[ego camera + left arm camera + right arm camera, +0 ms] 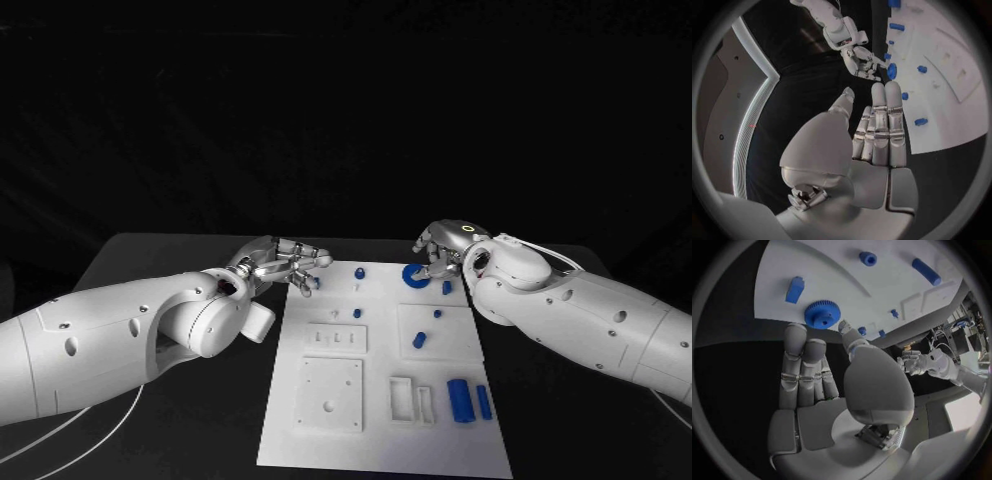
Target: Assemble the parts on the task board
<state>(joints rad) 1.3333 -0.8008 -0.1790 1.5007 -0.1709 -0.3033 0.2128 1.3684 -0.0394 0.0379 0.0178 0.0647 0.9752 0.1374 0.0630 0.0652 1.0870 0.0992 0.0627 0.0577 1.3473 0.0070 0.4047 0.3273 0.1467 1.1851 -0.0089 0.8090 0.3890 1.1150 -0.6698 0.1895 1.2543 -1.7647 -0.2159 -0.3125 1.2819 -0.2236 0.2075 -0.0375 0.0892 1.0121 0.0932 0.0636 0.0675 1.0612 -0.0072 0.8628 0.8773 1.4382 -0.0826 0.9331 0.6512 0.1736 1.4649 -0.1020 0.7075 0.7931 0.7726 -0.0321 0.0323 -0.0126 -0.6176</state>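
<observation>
Two hands empty, fingers straight | left hand (286,262) at board (378,440) far-left corner | right hand (440,250) beside gear (414,274) at far edge | risk: fingertips nudge gear off board.

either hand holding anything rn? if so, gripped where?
Nothing is held. The left hand is open and bare at the task board's far left corner; the right hand is open, fingertips just short of the blue gear.

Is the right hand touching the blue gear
Cannot tell. In the right wrist view the right hand has its fingertips right at the gear's edge, with no plain gap or contact; the head view hides it.
</observation>
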